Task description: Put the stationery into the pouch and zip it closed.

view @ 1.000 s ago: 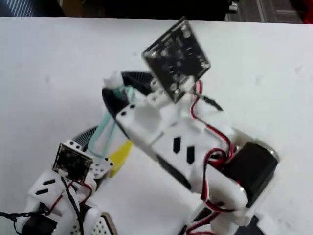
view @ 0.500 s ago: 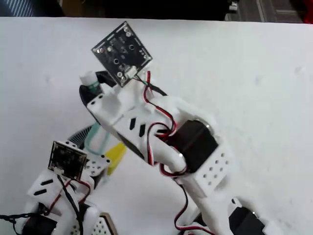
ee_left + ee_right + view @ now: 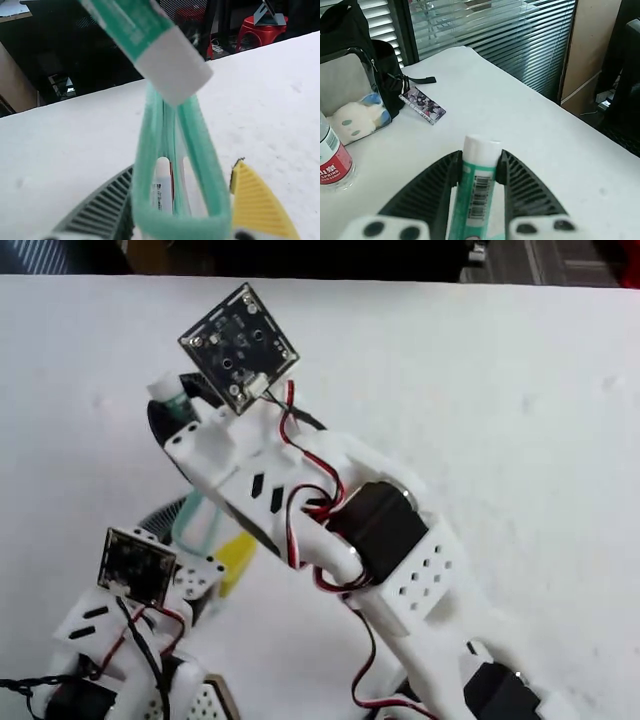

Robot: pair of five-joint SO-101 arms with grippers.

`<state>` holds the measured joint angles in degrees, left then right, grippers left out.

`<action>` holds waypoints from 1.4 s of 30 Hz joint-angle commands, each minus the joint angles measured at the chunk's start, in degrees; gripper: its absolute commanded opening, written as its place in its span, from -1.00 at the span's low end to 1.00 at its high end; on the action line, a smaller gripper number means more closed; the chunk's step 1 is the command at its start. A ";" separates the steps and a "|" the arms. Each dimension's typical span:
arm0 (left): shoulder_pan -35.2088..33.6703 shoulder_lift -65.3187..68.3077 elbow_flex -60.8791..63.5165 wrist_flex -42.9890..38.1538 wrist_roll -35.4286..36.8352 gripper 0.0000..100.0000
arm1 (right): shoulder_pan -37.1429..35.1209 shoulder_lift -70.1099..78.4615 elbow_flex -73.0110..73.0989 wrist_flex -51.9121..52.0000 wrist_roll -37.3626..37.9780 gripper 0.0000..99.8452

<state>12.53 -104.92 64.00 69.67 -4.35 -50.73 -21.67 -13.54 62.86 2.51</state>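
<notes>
Nearest, the left gripper [image 3: 205, 535] sat at the table's [image 3: 500, 390] front edge with its grey ribbed jaw and yellow jaw pressed onto the mint-green rim of the pouch [image 3: 195, 520]; in the left wrist view the left gripper [image 3: 182, 205] pinched the bottom of that rim, and the pouch [image 3: 145, 165] stood up from it as a narrow green loop, mouth open; inside the loop lay a white item [image 3: 162, 185] with a red stripe, too hidden to tell what it was. Just beyond the pouch, the right arm crossed over from the other side, and the right gripper [image 3: 175, 412] hung above the table with a glue stick [image 3: 170, 398] clamped between its black ribbed jaws; the green body was gripped on both sides and the white cap stuck out past the fingertips [image 3: 507, 160]; seen from the left wrist, the glue stick [image 3: 150, 35] hovered tilted over the pouch's mouth, apart from it. Farther off on the table stood a bottle [image 3: 332, 160] with a red label, a black bag [image 3: 360, 65] showing a plush toy [image 3: 357, 120], and a tag [image 3: 422, 105] lying beside it; blinds [image 3: 495, 30] closed the far side.
</notes>
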 commanded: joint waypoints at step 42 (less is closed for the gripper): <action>-0.48 0.04 -2.37 -2.29 0.70 -0.44 | 1.19 -27.91 57.23 -60.53 5.45 -0.97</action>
<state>12.44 -104.84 64.00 68.97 -4.35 -50.64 -49.63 44.22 5.63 7.25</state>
